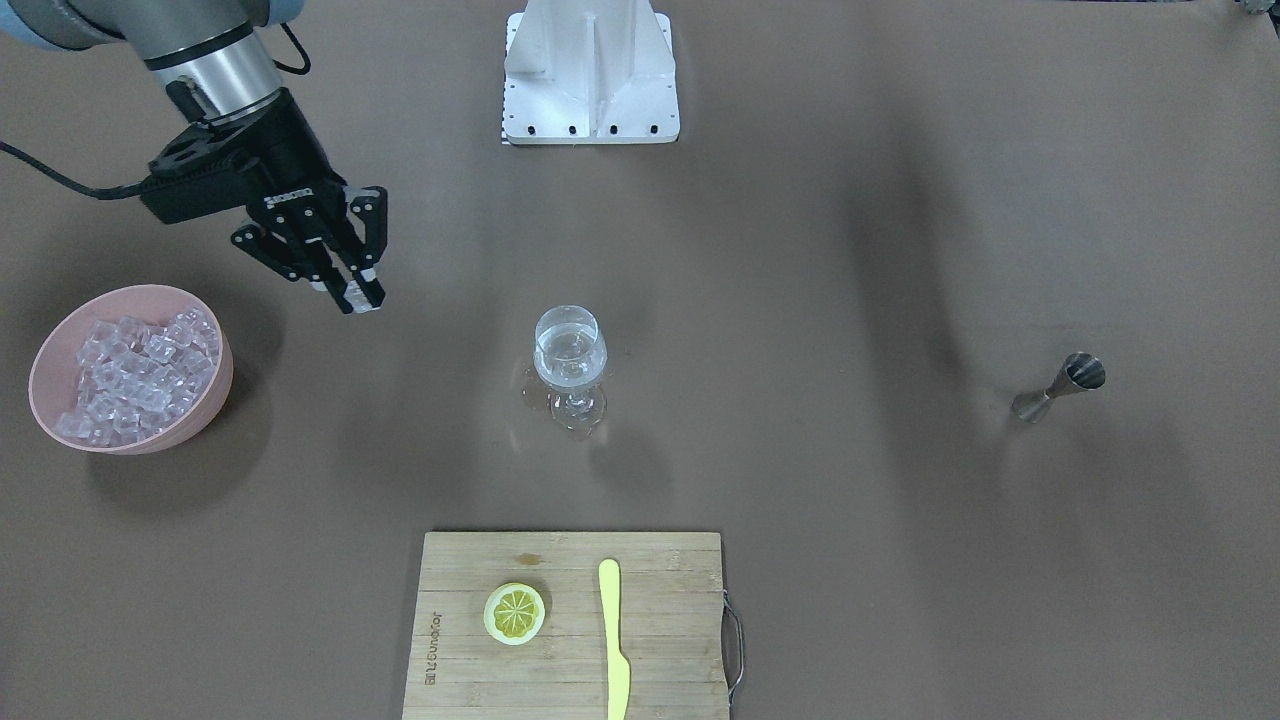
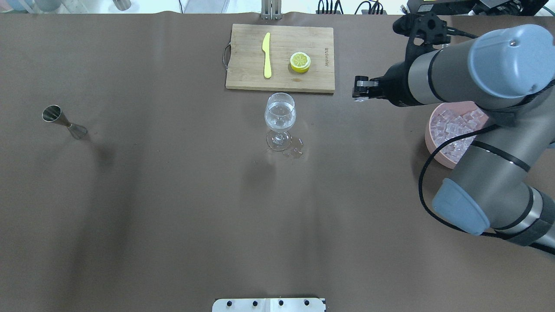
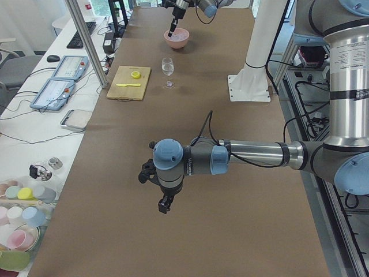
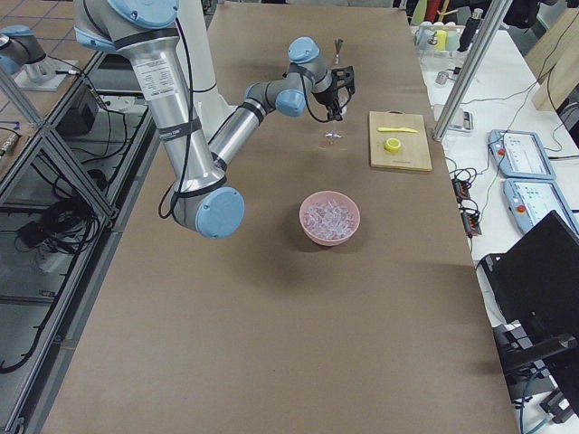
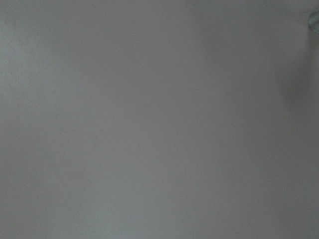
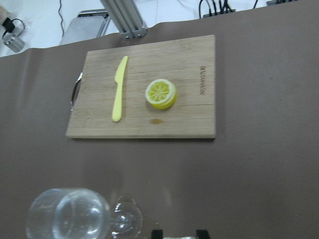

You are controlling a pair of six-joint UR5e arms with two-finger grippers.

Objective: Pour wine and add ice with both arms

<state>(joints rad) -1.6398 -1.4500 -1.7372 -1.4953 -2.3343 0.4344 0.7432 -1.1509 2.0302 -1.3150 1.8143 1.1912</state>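
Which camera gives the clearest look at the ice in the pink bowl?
The exterior front-facing view: the ice fills the pink bowl unobstructed, single cubes visible. Overhead, the right arm covers part of it. Exterior right shows it whole but smaller; exterior left, tiny and far. Neither wrist view shows it.

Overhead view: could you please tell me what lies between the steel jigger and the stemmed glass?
Only bare brown table cover lies between the steel hourglass-shaped jigger and the clear stemmed glass, seen overhead.

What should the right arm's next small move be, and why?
Probably shift the right gripper toward the wine glass until above its rim: it hangs between the bowl of ice and the glass, which already holds wine. Whether it grips a cube is unclear.
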